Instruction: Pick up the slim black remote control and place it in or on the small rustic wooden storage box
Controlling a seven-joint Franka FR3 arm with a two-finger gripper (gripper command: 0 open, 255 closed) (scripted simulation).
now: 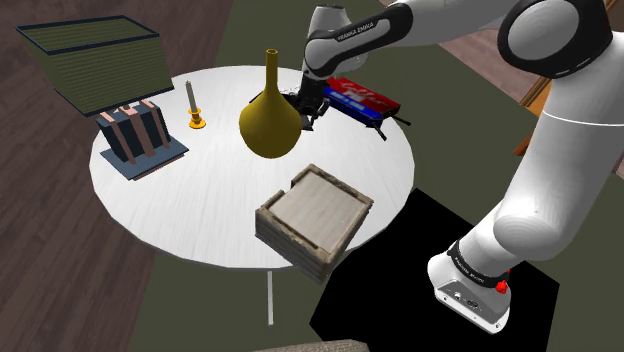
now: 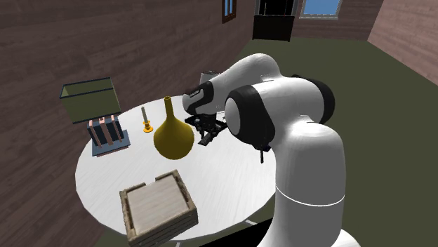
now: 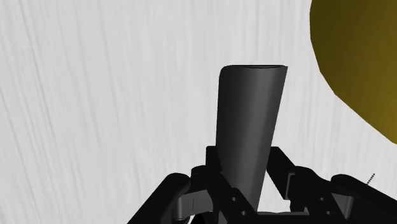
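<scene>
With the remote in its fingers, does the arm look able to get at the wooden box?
Probably yes: bare tabletop lies between the gripper, shut on the remote, and the wooden box. The yellow vase stands close beside the gripper, off that line.

On my worktop (image 1: 200,205) the box (image 1: 315,215) sits at the edge nearest my stand. The vase (image 1: 270,125) stands mid-worktop, beyond the box. In the shoulder view, the candlestick (image 1: 195,108) is left of the vase and the table lamp farther left. The remote (image 3: 248,127) sits clasped between my jaws, close beside the vase.
</scene>
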